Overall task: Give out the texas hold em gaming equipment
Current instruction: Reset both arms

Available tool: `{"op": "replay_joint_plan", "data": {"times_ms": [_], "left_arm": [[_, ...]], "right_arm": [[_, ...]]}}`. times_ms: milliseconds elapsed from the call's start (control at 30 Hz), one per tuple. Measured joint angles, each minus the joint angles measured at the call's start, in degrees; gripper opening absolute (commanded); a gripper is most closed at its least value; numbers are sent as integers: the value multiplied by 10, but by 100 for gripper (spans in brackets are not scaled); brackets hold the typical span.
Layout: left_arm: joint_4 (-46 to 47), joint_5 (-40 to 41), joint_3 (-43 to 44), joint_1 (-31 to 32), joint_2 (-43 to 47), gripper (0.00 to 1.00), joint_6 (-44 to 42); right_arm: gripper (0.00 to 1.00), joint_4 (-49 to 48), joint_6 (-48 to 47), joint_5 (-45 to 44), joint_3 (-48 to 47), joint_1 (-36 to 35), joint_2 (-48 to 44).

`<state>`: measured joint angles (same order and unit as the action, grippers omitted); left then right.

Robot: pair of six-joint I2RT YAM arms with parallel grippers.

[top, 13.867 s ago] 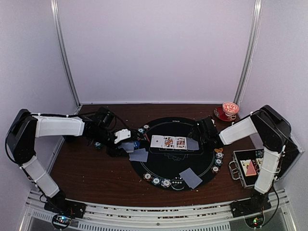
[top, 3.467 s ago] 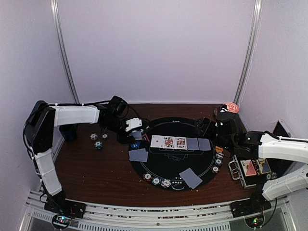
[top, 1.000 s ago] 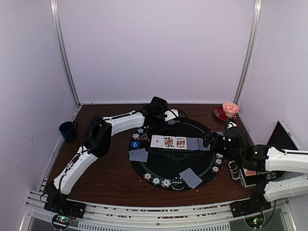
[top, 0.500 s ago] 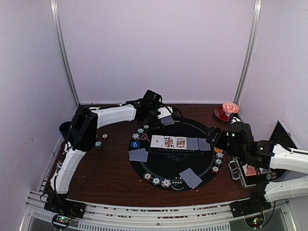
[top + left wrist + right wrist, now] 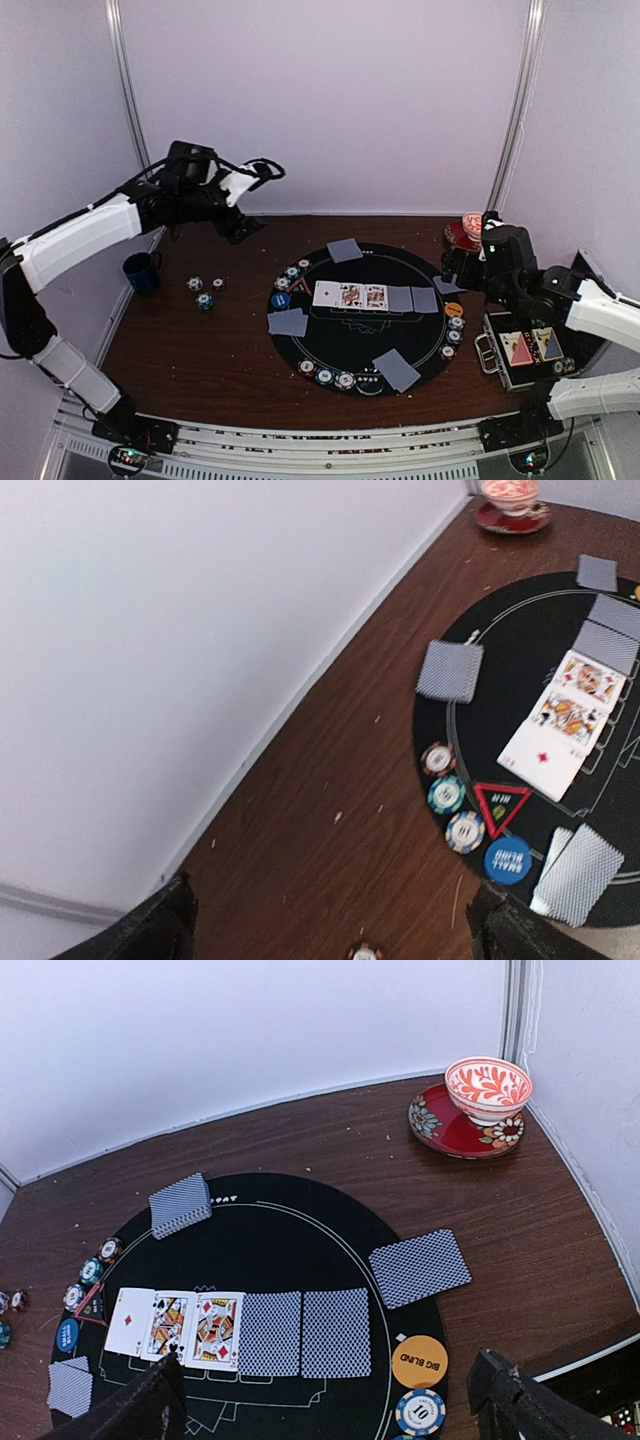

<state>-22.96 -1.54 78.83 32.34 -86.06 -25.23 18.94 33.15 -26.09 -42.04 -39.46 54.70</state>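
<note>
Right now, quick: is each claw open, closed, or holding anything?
Left claw: open wide, holding nothing.
Right claw: open wide, holding nothing.

Grey-blue card backs (image 5: 271, 1333), orange disc (image 5: 419, 1361)

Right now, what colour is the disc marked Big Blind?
The disc is orange; the right wrist view shows it best.
</note>
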Motion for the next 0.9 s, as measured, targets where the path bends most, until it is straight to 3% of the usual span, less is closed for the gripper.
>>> {"op": "replay_joint_plan", "data": {"times_ms": [133, 233, 467, 767, 900], "left_arm": [[38, -41, -142, -127, 113, 98, 30], [55, -72, -253, -178, 181, 98, 42], [74, -103, -385, -204, 243, 98, 49], [97, -125, -447, -225, 397, 98, 50], [105, -132, -449, -225, 421, 98, 50]], "right_arm": [[100, -4, -23, -12, 17, 0, -9], [100, -3, -33, -22, 39, 0, -28], [100, -11, -43, -24, 68, 0, -77], [100, -22, -43, -12, 94, 0, -107], [100, -31, -43, -12, 102, 0, -123]]}}
